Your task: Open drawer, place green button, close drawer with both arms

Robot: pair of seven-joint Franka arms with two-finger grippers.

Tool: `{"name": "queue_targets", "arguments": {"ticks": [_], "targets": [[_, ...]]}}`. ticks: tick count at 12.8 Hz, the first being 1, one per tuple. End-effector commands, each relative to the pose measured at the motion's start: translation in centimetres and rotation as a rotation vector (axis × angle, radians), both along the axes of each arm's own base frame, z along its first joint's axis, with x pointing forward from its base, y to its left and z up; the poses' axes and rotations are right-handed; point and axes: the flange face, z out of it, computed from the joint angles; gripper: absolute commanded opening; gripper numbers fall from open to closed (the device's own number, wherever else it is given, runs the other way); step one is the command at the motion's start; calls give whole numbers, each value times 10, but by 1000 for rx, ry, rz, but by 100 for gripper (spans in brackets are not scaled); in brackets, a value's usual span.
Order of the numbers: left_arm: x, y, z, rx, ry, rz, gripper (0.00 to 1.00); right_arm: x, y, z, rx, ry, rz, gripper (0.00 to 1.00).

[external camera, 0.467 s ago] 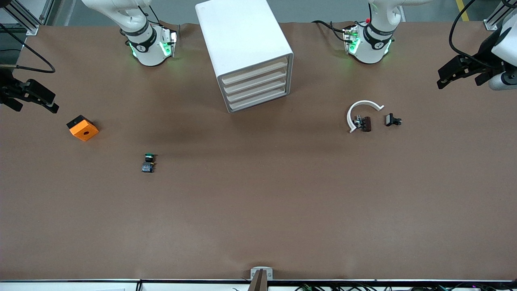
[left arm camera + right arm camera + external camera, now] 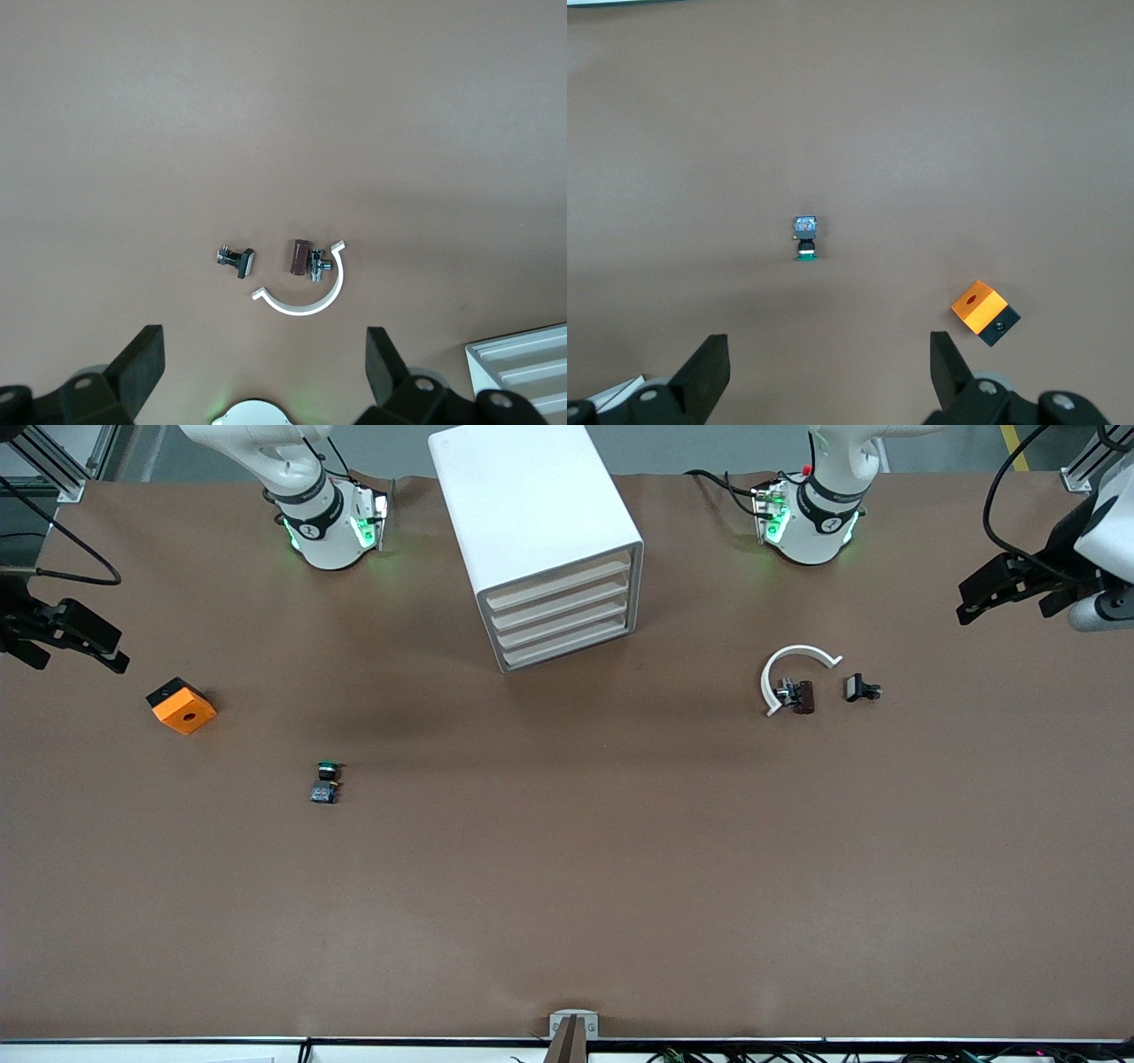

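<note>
Since the earlier frame, the left gripper (image 2: 1010, 589) has barely moved at the left arm's end of the table; everything else is lying where it was.

In the front view, the right gripper (image 2: 62, 638) is hanging at the right arm's end of the table, fingers spread and grasping nothing. The button (image 2: 325, 781) is lying on the brown table (image 2: 567, 886), nearer to the camera than the orange block (image 2: 182, 705) and well apart from it, its long axis running toward and away from the camera with the green cap at the end nearer the robots' bases. The white drawer cabinet (image 2: 540, 540) is sitting with all its drawers shut. The right arm is plainly the nearer one to the button.

In the left wrist view, the left gripper (image 2: 266, 363) is standing wide and empty above a white curved clip (image 2: 306, 297) and small metal parts (image 2: 236, 259), with the cabinet's corner at the edge.

In the right wrist view, the right gripper (image 2: 829, 365) is showing parted, released fingers, and the button (image 2: 804, 238) is lying ahead of the gap between them, still well apart.
</note>
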Motion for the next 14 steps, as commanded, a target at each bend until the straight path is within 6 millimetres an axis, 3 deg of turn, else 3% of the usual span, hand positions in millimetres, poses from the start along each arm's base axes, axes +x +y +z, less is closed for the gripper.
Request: {"name": "queue_targets", "arguments": {"ticks": [1,2,4,5,8,10,11,13,14], "targets": [[17,-11,-21,-63,58,-21,100,4,-1,4,-17,-9,6,100],[26,-20,-35,-90,81,-31,100,4,-3,4,-16,-10,1,100],[70,-23,-74,-159,137,-24,100,5,-1,3,-16,-7,6,100],[80,-26,-87,-173,157,-23,100,5,0,3,-16,-7,6,100],[86,-38,-107,-231,204,8,100,10,4,-4,-13,0,13,100],[97,-43,-144,-232,278,115,100,10,5,-6,-17,6,21,100],[100,-56,-166,-215,322,155,100,13,3,-9,-16,5,23,100],[103,-89,-195,-163,379,249,100,22,3,-34,-15,63,20,100],[104,-99,-212,-140,409,305,100,27,5,-56,-17,115,25,100]]}}
